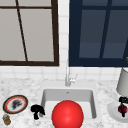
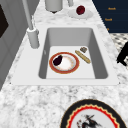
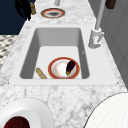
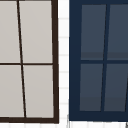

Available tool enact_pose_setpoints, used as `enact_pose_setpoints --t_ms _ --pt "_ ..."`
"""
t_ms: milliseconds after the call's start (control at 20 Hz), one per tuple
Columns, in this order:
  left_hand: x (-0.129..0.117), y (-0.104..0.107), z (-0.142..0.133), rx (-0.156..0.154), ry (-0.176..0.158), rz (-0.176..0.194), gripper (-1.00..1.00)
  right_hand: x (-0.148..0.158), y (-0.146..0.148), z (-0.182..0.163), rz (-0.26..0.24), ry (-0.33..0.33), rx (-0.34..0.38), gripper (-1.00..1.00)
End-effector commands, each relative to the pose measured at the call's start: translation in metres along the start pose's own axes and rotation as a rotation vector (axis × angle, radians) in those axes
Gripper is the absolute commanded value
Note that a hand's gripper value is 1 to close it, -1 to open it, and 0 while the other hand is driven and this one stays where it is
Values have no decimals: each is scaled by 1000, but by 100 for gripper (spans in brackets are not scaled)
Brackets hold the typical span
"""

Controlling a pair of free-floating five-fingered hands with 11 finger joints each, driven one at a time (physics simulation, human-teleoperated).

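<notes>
A white sink [image 3: 30,52] is sunk into a marbled desk [image 3: 75,97]. On its floor lies a red-rimmed plate [image 3: 58,70] carrying a dark eggplant [image 3: 70,67], with a tan stick-shaped item [image 3: 41,73] just beside the plate. The faucet [image 3: 96,37] stands at the sink's right edge. Past the far end sit a patterned plate [image 3: 52,13] and a small brown jar [image 3: 32,8], with a black hand [image 3: 23,8] near the jar, its fingers hanging down. Nearest the camera, a white dish [image 3: 30,107] holds a dark red fruit [image 3: 16,123].

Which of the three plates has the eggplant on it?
The red-rimmed plate inside the sink carries the eggplant; the patterned counter plate and white plate don't.
</notes>
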Motion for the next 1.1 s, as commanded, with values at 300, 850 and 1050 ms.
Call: enact_pose_setpoints --t_ms 300,850,1050 --pt "0 0 0 0 0 0 0 -10 5 -59 31 -18 -2 -100" --pt "0 0 0 0 0 0 0 -15 15 -95 -4 -11 -27 -100" --pt "0 0 0 0 0 0 0 -15 24 -104 5 -2 -35 -100"
